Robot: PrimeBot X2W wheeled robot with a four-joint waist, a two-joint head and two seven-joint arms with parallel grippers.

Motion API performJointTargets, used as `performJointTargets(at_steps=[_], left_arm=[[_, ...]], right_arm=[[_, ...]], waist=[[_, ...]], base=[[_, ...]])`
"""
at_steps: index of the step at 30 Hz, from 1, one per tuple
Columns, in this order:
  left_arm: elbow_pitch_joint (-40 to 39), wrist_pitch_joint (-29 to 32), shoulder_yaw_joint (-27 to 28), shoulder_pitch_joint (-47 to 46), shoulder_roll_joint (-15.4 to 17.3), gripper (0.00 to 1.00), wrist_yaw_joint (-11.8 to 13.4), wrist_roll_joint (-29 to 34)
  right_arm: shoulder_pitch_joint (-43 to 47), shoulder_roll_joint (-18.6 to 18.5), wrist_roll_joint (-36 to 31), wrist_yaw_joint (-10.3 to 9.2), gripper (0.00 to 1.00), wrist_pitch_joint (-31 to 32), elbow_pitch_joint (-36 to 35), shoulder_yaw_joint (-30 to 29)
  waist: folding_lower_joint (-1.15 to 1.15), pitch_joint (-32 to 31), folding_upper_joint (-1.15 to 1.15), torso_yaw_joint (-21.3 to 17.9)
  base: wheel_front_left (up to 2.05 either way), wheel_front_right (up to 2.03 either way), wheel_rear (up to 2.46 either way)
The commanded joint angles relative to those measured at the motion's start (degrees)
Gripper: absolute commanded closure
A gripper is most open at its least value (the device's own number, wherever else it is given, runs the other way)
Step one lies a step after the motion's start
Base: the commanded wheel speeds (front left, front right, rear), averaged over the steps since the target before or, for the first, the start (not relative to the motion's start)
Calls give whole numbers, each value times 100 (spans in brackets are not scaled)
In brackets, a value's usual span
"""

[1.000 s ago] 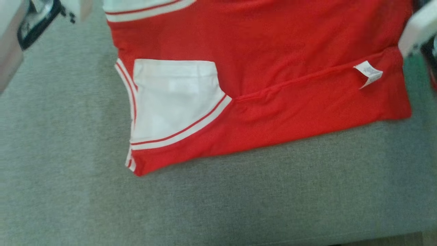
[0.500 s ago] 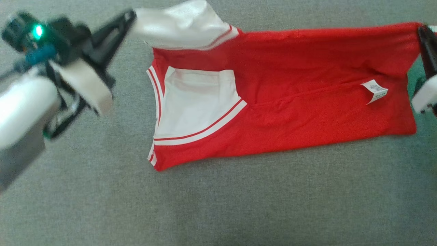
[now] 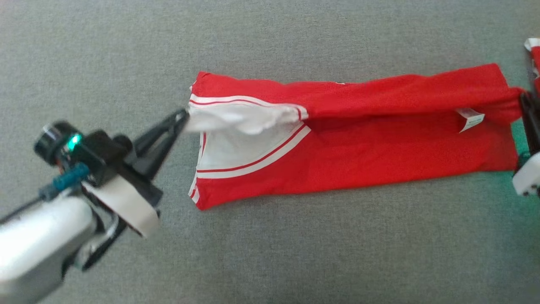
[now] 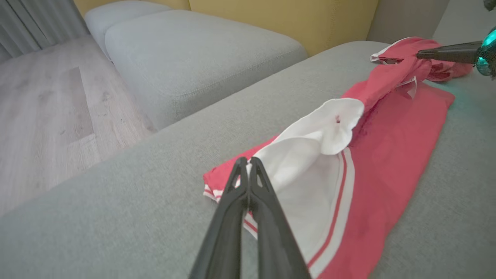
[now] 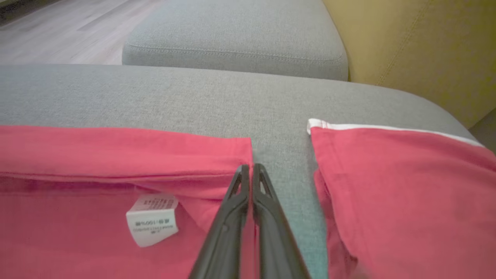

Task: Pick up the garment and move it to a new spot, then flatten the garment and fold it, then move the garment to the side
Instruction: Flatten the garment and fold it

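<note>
Grey woven sofa seat (image 3: 295, 253) underneath, broad and flat. Spread along it, the red garment (image 3: 358, 156), lower layer flat on the fabric, far long edge lifted and drawn over toward the near one as a loose roll running the garment's whole length. At one end of the garment, the white sleeve (image 3: 240, 120) with red-and-white striped trim, raised off the layer below and pulled taut. Pinched on that sleeve's tip, the left gripper (image 3: 184, 115), dark fingers pressed together with no gap, seen likewise in the left wrist view (image 4: 248, 161). Near the garment's opposite end, a white care label (image 3: 469, 119) sticking out from under the rolled edge. At that same end, the right gripper (image 5: 251, 167), fingers closed tight on the corner of the red cloth, the fabric gathered and lifted toward it. Just past that end of the garment, across a narrow strip of bare seat, a further red piece (image 5: 387, 174) with a white edge; cannot tell whether part of the same garment. On the left wrist, beside the garment's sleeve end, a small green lamp (image 3: 75, 141). Farther from the garment, a second grey cushion (image 4: 193, 50), a yellow backrest (image 4: 290, 19) and pale wood floor (image 4: 46, 108).
</note>
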Motion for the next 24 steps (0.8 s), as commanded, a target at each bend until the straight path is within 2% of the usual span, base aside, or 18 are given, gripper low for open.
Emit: performJointTargets(at_steps=[1,12,13,14,15,20,24], left_arm=[[-140,-10,243,9,266,100,75,-59],[100,-472,224,953,-150,100,159,-457],[168,-520,254,1026,-222,68,208,-538],[232,-567,258,1064,-299,8,235,-533],[307,-635,298,1107,-401,0,279,-546],[690,-878,838,1408,-1037,0,756,-431],[720,-893,1652,1822,-1626,0,1192,327]], right_arm=[[141,-108,-38,37,100,28,-253,-40],[810,252,-219,37,100,297,-775,-561],[842,268,-216,37,79,314,-788,-555],[865,292,-208,37,0,312,-800,-559],[877,343,-203,37,0,272,-810,-615],[1083,734,-152,37,0,-1,-968,-849],[1307,1182,-50,37,0,-268,-1166,-1114]], waist=[[0,16,0,18],[0,77,0,18],[0,75,0,10],[0,69,0,3],[0,62,0,-2],[0,-48,0,-23],[0,-194,0,22]], base=[[0,0,0],[0,0,0],[0,0,0],[0,0,0],[0,0,0],[0,0,0],[0,0,0]])
